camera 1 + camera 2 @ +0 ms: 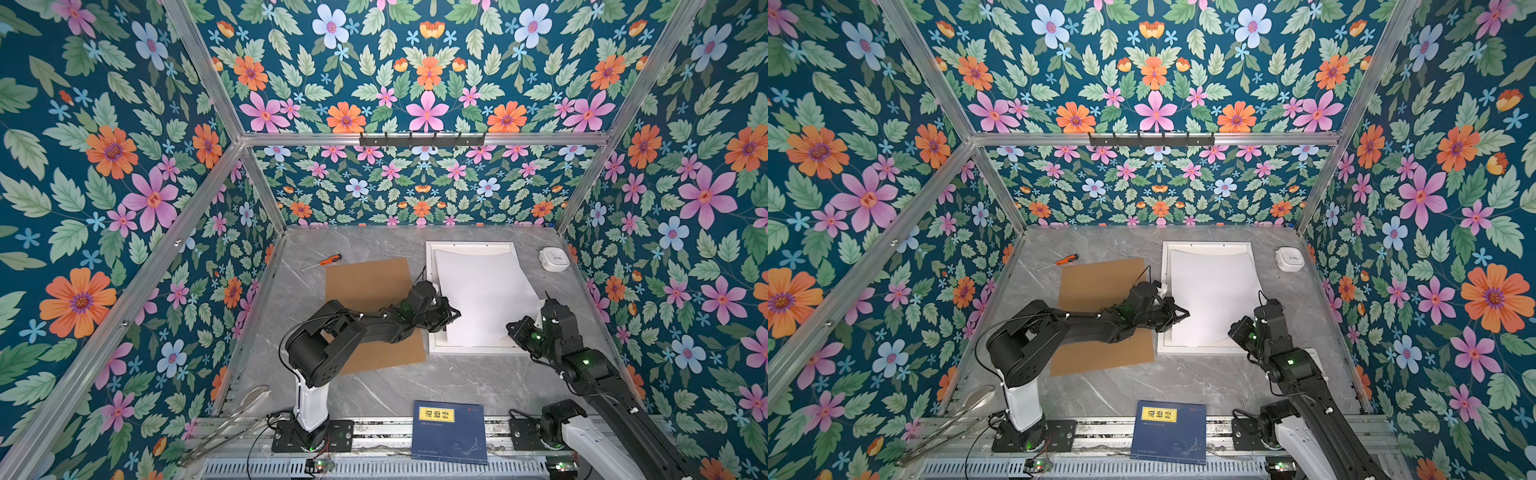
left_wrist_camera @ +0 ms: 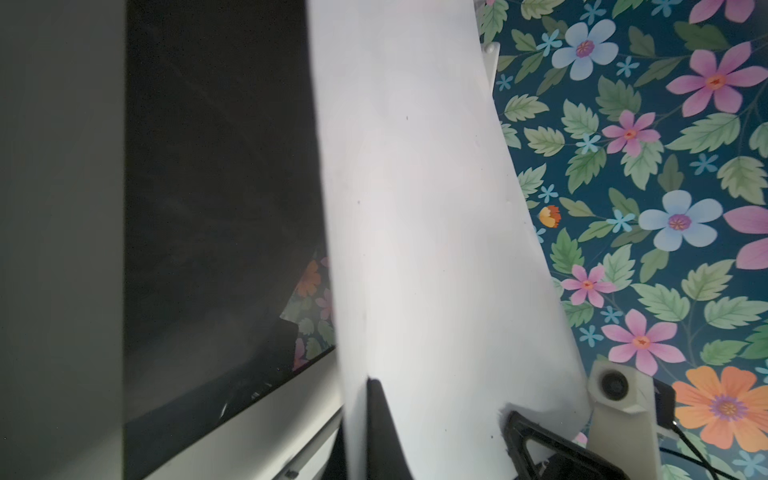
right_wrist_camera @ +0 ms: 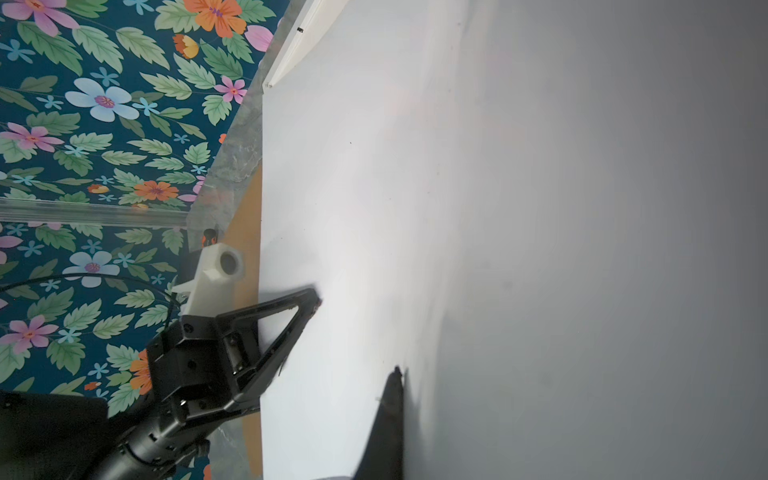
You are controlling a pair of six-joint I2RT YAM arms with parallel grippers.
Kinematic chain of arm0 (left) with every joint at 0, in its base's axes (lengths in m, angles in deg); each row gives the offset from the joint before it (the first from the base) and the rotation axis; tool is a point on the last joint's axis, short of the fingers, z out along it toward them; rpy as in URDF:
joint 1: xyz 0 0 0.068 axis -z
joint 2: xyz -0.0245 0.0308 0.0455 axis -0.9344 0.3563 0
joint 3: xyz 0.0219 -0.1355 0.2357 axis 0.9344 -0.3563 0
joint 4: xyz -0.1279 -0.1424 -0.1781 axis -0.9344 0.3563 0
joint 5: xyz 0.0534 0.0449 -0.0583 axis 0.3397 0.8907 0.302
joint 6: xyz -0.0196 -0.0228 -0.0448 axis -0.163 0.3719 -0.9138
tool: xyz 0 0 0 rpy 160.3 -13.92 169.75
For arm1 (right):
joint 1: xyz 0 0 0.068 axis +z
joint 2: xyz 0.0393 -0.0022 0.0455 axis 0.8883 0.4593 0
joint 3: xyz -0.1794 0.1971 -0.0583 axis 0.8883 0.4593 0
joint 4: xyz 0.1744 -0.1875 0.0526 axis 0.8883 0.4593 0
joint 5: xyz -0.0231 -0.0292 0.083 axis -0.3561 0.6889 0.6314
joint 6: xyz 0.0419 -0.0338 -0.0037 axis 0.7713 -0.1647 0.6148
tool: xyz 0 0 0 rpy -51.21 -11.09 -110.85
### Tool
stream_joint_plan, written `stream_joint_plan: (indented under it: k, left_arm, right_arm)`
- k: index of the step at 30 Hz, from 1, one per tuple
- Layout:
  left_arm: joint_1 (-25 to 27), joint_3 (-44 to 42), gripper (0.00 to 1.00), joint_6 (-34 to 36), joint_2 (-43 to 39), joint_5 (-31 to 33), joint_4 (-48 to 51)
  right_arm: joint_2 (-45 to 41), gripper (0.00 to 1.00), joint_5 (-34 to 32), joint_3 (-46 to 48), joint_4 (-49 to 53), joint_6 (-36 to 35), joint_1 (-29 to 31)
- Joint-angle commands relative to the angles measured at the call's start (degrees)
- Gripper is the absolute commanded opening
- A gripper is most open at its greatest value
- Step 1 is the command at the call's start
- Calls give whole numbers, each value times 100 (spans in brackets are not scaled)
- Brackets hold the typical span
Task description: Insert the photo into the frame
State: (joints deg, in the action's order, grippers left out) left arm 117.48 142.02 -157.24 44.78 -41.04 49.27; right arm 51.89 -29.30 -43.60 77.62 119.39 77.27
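Overhead look into a booth lined with floral wallpaper, with a grey marble table [image 1: 415,386] at the bottom. On the table's right half lies the frame [image 1: 469,246], white, flat, narrow rails showing at the far and near ends. Spread across it is the photo [image 1: 482,291], blank white side up and printed side hidden. Sits slightly skewed and bowed rather than flat, with its right edge reaching out past the frame's right rail.

At the sheet's left edge, the left gripper [image 1: 454,313], jaws closed tight and pinching the paper. At the lifted near-right corner, the right gripper [image 1: 541,316], likewise clamped shut on the paper; from its wrist camera, only one dark finger seen pressed against the white sheet [image 3: 457,208].

Left of the frame and partly under the left arm, a plain brown backing board [image 1: 365,286]. Just beyond it, an orange-handled screwdriver [image 1: 330,260]. Near the far right corner, a small white device [image 1: 552,259]. At the near edge between the two arm bases, a dark blue book [image 1: 451,434] with a yellow label.
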Motion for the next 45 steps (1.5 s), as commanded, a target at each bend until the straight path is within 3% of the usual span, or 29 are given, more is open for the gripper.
stream_joint_plan:
  k: [1, 19, 40, 45]
  left_arm:
    - [-57, 191, 1, 599, 16, 22, 583]
    - [-140, 482, 0, 1282, -55, 272, 872]
    - [-461, 509, 0, 1511, 248, 255, 799]
    - [-581, 525, 0, 1513, 357, 138, 669]
  right_arm:
    - [-132, 0, 84, 179, -283, -92, 7]
    - [-662, 0, 23, 661, -1211, -1188, 8]
    - [700, 0, -16, 681, -1527, -952, 8]
    - [833, 9, -20, 678, -1456, -973, 7]
